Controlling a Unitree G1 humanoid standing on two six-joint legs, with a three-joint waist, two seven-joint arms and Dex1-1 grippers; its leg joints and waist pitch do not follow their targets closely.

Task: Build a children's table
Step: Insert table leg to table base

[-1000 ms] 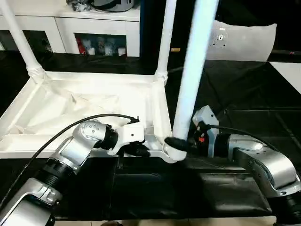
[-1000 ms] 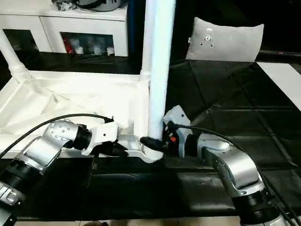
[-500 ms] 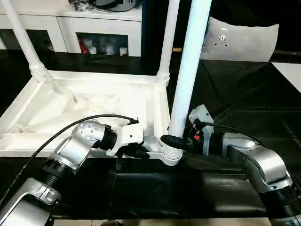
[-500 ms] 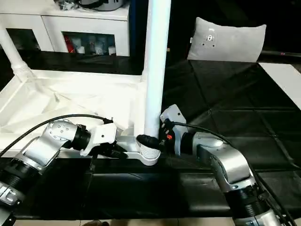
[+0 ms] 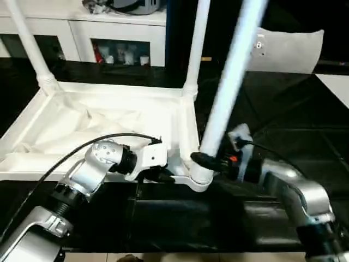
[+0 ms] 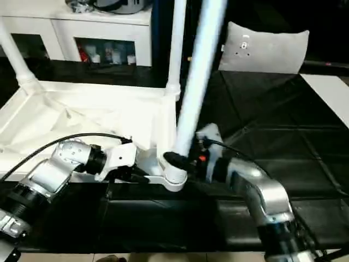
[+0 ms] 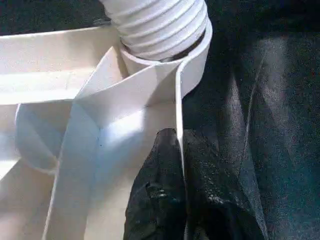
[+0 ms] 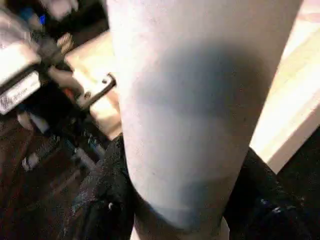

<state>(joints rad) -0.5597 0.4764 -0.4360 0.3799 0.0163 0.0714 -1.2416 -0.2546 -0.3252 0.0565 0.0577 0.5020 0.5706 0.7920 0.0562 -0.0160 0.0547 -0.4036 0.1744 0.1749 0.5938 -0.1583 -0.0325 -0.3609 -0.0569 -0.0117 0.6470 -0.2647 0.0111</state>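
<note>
The children's table top (image 5: 109, 125) lies upside down on black sheeting, ribbed underside up. Two white legs stand in its far corners, one at the left (image 5: 30, 46) and one at the right (image 5: 196, 49). A third leg (image 5: 232, 87) has its threaded end (image 7: 160, 25) in the near right corner socket (image 7: 192, 70), and its top leans right. My right gripper (image 5: 204, 161) is shut on this leg just above the socket, fingers (image 8: 107, 195) on either side of the shaft (image 8: 195, 110). My left gripper (image 7: 179, 137) is shut on the top's thin rim beside that socket.
White cabinets (image 5: 109, 38) with glass-fronted shelves line the back. A pale panel (image 5: 289, 49) leans at the back right. Black sheeting (image 5: 283, 109) covers the ground to the right of the table top, with a white surface (image 5: 335, 82) at the far right edge.
The held leg stood nearly upright half a second ago and now leans to the right at its top. My right forearm has shifted slightly left. The left gripper keeps its hold on the rim.
</note>
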